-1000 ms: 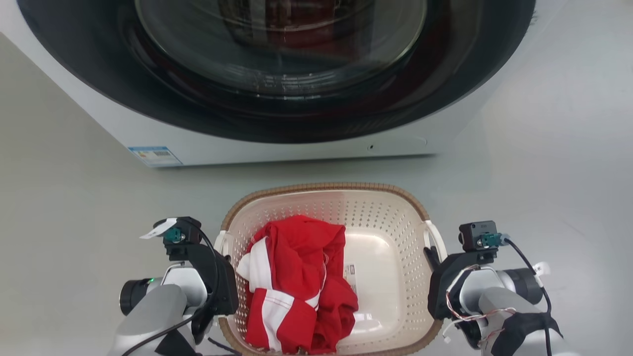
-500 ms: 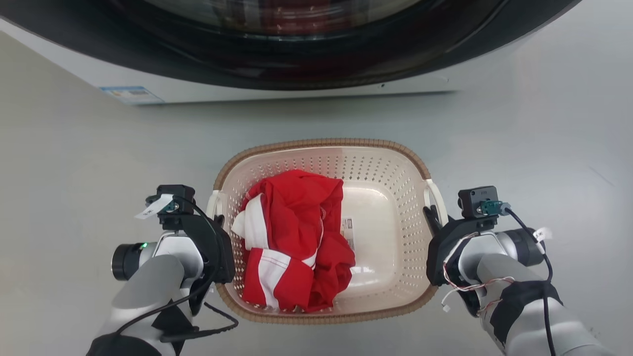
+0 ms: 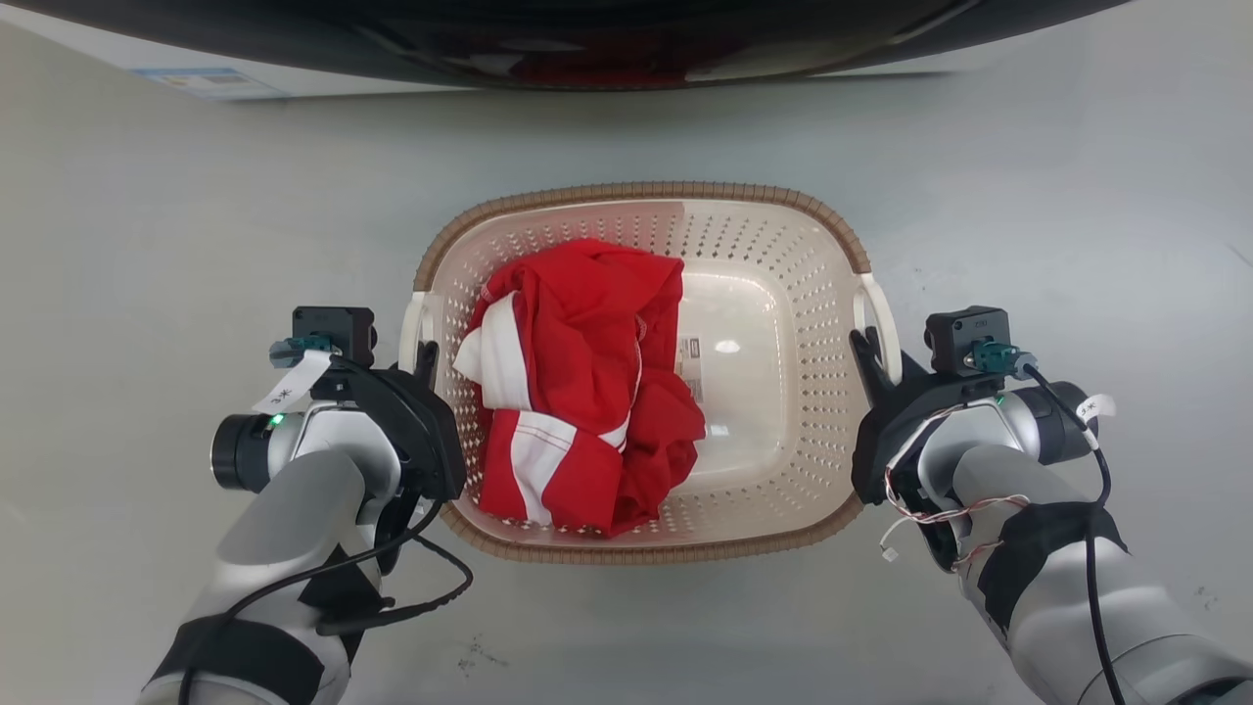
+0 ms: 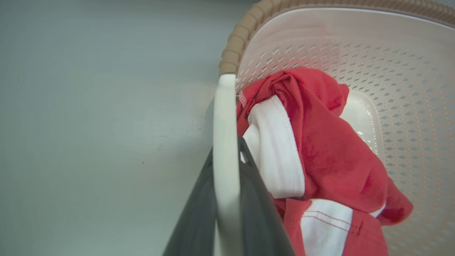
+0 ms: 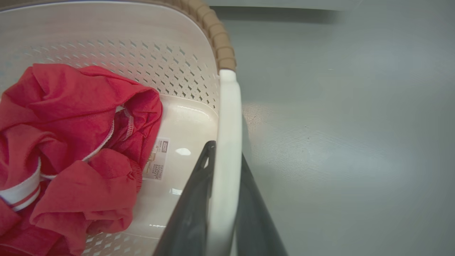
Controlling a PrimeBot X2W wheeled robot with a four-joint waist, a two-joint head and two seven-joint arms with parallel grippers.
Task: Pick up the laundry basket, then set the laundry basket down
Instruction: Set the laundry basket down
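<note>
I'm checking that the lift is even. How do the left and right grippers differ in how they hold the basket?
The left gripper holds the handle nearest the red and white garment, close to its inner finger; the right gripper holds the handle by bare basket floor. A black cable loops under the left gripper's arm; thin wires trail from the right gripper's. Both are shut on a white handle, one finger each side.

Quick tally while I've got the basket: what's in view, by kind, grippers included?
laundry basket: 1
basket handles: 2, left handle and right handle
red-and-white clothing heap: 1, piece count unclear
washing machine: 1
grippers: 2, left gripper and right gripper, each clamped on a handle
Total: 7
</note>
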